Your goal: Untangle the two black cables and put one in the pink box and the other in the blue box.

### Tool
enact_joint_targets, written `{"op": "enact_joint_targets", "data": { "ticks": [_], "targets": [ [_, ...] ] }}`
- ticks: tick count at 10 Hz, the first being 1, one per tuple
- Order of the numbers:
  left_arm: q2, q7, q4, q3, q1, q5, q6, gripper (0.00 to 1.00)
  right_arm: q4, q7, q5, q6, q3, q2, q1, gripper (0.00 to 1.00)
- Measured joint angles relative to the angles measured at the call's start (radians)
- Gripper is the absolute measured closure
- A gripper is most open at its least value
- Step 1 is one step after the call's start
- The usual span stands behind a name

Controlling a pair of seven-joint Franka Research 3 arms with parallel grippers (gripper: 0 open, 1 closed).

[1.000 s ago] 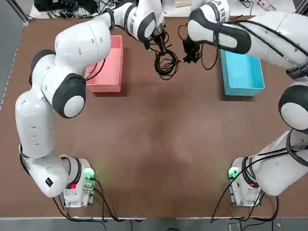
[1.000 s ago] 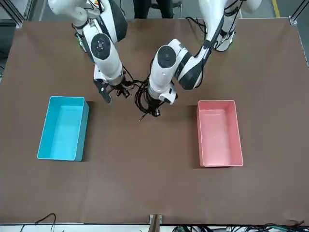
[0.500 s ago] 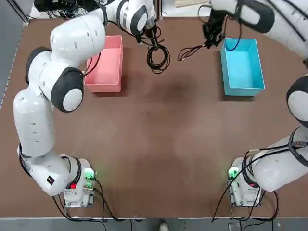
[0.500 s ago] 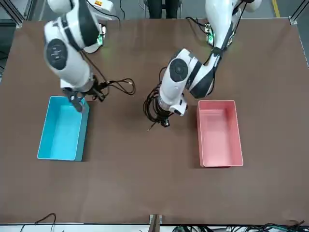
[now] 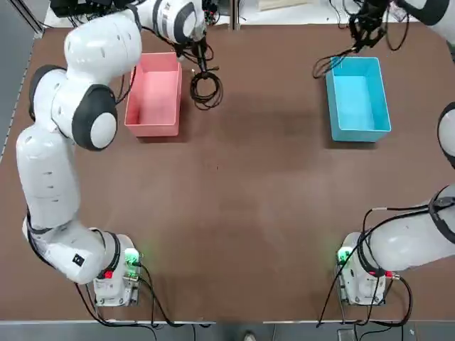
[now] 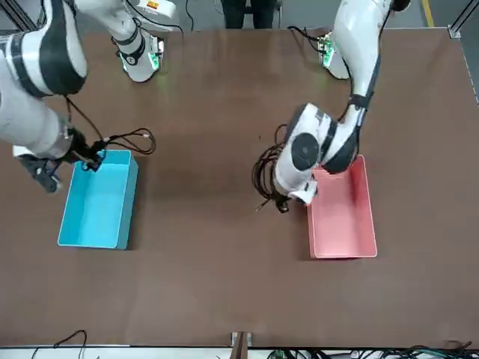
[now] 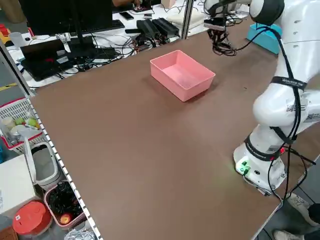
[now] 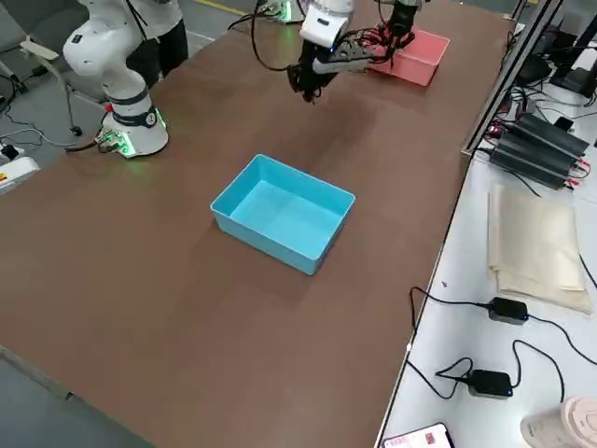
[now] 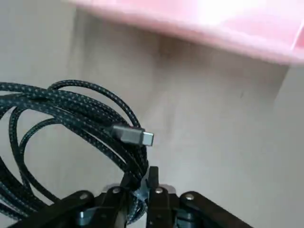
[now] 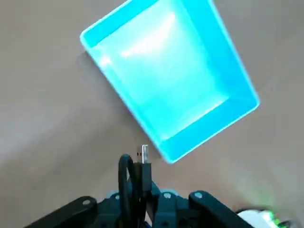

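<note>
Surface: brown table, arm bases at the near edge, a cluttered desk beyond the far edge.
Top view, left: left gripper clamped on a coiled black cable, hanging just beside the pink box, on its inner side, not over it.
Top view, right: right gripper past the far end of the blue box, clenched on the second black cable, slack trailing near the box's far corner.
Front view: coil beside the pink box's long wall; second cable's loop reaching away from the blue box over bare table.
Left side view: pink box empty; coil dangling beyond it.
Right side view: blue box empty.
Left wrist view: fingers pinching braided strands, plug end free, pink rim ahead.
Right wrist view: fingers pinching the cable at its plug, blue box ahead.
Judgement: cables seemingly apart already.
Doing it well: carry each bundle fully over its box centre, lower until the loops clear the rim, then release; drag the trailing slack in first, lest it hang over a wall.
</note>
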Motion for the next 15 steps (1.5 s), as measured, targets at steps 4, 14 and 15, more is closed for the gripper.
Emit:
{"op": "enact_joint_targets", "data": {
  "ticks": [4,14,15],
  "targets": [
    [-0.128,0.279,-0.094,0.000,0.222,0.000,-0.043,0.85,-0.018,-0.276,-0.021,0.142,0.000,0.048,-0.149,0.93],
    [-0.075,0.594,-0.208,-0.008,0.388,0.002,0.067,0.27,-0.106,-0.560,-0.022,0.481,0.001,0.246,-0.221,0.93],
    [-0.086,0.594,-0.205,-0.015,0.386,0.002,0.066,0.14,-0.107,-0.577,-0.022,0.503,0.001,0.259,-0.230,0.93]
  ]
}}
